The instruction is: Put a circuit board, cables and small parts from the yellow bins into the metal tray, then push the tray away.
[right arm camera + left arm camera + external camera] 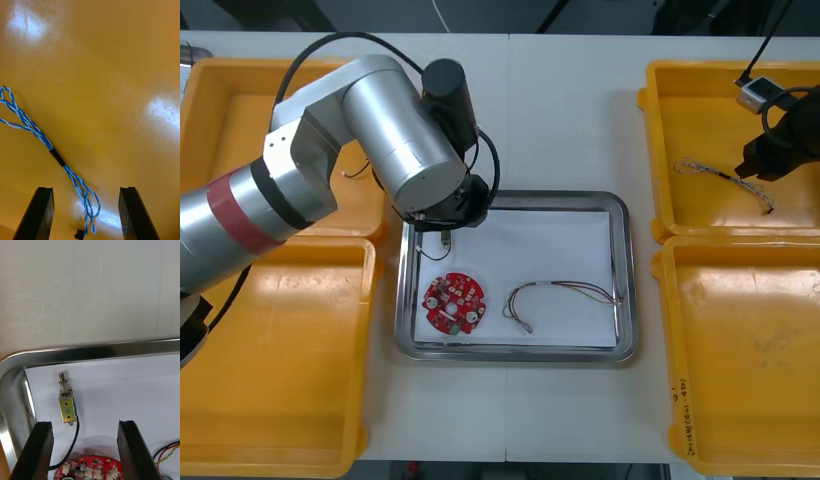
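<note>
Metal tray (625, 270), shiny at the rim and white inside, sits mid-counter (560, 110) between the yellow plastic bins. The far left bin (220, 100) and the near left bin (270, 350) flank it on that side.

The left gripper (84, 423) hangs released over the tray's far left corner, with its black fingers spread wide. Just ahead of them, apart from both, lies a small metal part (66, 405). Its long axis runs near to far, and its spring end points at the far rim (112, 350). A thin black lead curls from it toward the round red circuit board (455, 303), which lies flat in the near left part of the tray.

To the right of the board lies a thin red and yellow cable (565, 286), stretched left to right, its right end bending nearward by the tray's right wall.

In the far right bin (700, 100), the twisted blue and white cable (720, 175) lies left to right, its right end slightly nearer. The right gripper (86, 188) hovers open over that end, fingers either side of it without touching. The near right bin (750, 330) sits beside.
</note>
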Tool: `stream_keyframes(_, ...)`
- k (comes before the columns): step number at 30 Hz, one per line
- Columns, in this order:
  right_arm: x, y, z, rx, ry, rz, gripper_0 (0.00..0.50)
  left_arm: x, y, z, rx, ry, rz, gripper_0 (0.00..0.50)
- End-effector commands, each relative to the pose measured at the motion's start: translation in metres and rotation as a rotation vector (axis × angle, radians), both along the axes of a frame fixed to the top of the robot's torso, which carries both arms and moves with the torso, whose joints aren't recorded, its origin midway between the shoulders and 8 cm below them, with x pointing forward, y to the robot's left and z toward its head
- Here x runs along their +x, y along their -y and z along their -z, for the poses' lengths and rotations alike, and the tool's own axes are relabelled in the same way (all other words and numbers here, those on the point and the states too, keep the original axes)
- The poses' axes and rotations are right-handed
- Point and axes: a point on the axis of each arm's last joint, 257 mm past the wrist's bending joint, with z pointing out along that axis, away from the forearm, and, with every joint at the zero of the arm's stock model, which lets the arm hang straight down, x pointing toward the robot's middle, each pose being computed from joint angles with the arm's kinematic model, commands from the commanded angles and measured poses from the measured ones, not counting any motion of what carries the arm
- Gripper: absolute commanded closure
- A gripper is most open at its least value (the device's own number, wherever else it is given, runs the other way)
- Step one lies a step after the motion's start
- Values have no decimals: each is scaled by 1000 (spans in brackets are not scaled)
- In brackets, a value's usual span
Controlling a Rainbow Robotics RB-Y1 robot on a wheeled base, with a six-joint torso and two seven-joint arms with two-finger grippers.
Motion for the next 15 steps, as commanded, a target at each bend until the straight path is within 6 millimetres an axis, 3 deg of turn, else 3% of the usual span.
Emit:
stream_keyframes(1,21,9,-36,5,92,-1,0,3,-12,-43,-83,25,-72,0)
stream_keyframes(15,26,3,-18,-97,74,-42,0,-2,-71,-103,-55,1,-55,0)
